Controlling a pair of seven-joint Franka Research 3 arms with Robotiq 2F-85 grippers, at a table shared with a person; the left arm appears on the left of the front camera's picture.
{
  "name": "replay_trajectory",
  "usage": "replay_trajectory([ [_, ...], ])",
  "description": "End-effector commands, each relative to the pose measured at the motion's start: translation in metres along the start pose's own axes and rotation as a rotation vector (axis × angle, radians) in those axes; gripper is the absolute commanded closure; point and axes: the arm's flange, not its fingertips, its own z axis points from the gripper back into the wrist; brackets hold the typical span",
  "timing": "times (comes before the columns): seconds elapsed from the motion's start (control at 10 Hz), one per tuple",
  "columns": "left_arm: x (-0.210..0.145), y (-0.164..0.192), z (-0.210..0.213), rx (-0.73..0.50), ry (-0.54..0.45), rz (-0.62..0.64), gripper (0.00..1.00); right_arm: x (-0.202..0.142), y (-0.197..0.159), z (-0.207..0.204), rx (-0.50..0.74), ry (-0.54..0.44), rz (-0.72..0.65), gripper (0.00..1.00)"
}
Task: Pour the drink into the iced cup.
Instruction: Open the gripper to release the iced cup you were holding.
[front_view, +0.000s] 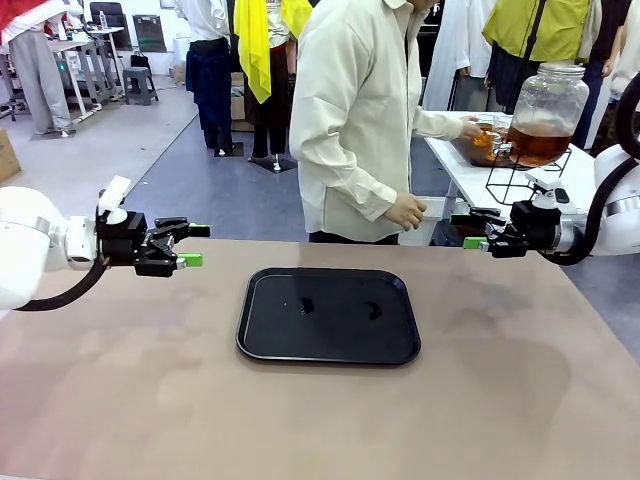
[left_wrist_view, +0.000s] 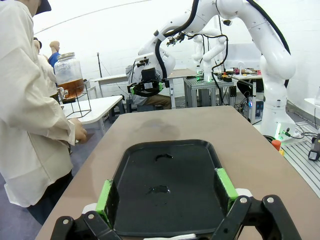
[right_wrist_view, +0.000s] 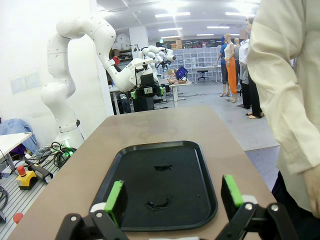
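The drink (front_view: 536, 146) is amber liquid in a large clear glass dispenser jar (front_view: 548, 95) on a black wire stand, on a white side table at the far right; the jar (left_wrist_view: 69, 75) also shows in the left wrist view. A person's hand (front_view: 470, 128) holds something amber at the jar's tap; I cannot tell if it is the iced cup. My left gripper (front_view: 192, 245) (left_wrist_view: 165, 192) hovers open at the table's left. My right gripper (front_view: 466, 231) (right_wrist_view: 172, 194) hovers open at the far right edge. Both are empty.
A black tray (front_view: 300, 340) (left_wrist_view: 200, 150) (right_wrist_view: 200, 165) lies mid-table with two small wet spots on it. The person (front_view: 355, 120) in a cream shirt stands at the far edge, turned toward the white side table (front_view: 470, 180). Brown tabletop lies all around the tray.
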Motion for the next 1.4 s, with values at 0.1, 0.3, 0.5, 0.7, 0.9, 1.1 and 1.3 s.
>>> replay_trajectory([
  [0.1, 0.0021, 0.0016, -0.0007, 0.003, 0.006, -0.003, 0.00, 0.0023, 0.0001, -0.0008, 0.001, 0.001, -0.002, 0.00],
  [0.3, 0.0021, 0.0016, -0.0007, 0.003, 0.006, -0.003, 0.00, 0.0023, 0.0001, -0.0008, 0.001, 0.001, -0.002, 0.00],
  [0.5, 0.0021, 0.0016, -0.0007, 0.003, 0.006, -0.003, 0.00, 0.0023, 0.0001, -0.0008, 0.001, 0.001, -0.002, 0.00],
  [0.7, 0.0021, 0.0016, -0.0007, 0.003, 0.006, -0.003, 0.00, 0.0023, 0.0001, -0.0008, 0.001, 0.001, -0.002, 0.00],
  [0.9, 0.0021, 0.0016, -0.0007, 0.003, 0.006, -0.003, 0.00, 0.0023, 0.0001, -0.0008, 0.001, 0.001, -0.002, 0.00],
  [1.1, 0.0021, 0.0016, -0.0007, 0.003, 0.006, -0.003, 0.00, 0.0023, 0.0001, -0.0008, 0.001, 0.001, -0.002, 0.00],
  [1.3, 0.0021, 0.0016, -0.0007, 0.003, 0.006, -0.003, 0.00, 0.0023, 0.0001, -0.0008, 0.001, 0.001, -0.002, 0.00],
])
